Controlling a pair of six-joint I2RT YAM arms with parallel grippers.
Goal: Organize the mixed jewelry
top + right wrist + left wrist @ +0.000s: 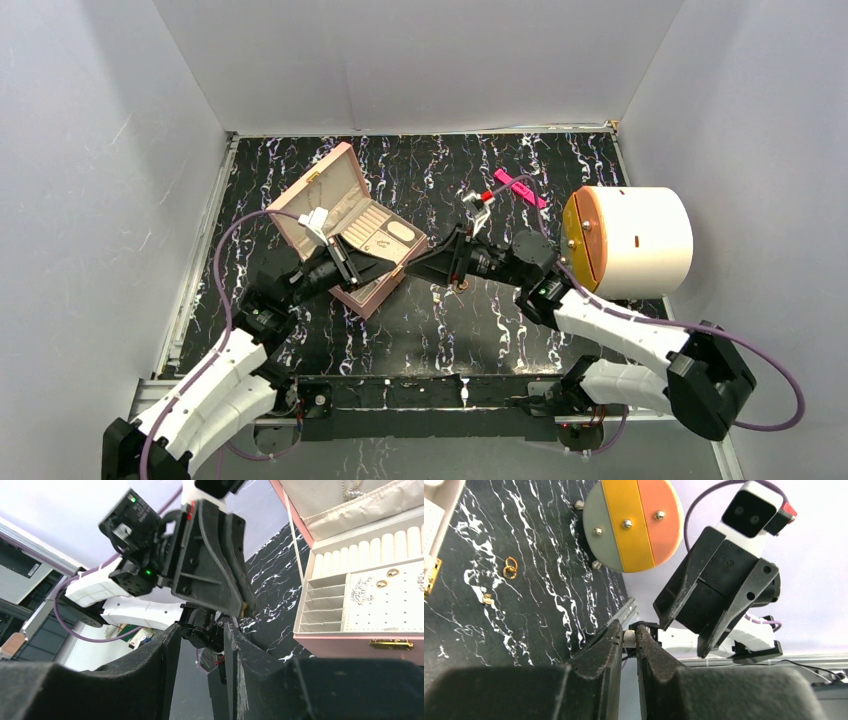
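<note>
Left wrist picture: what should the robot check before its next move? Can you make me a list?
1. Is the left gripper shut on the tiny pale piece? ok.
2. Is the right gripper open? ok.
3. Is the pink rectangular jewellery box open? ok.
4. Are the small white compartments in it free? ok.
5. Are the gold rings sorted? not ok, they lie loose on the black marbled table.
6. What kind of jewellery is the pale piece? cannot tell.
</note>
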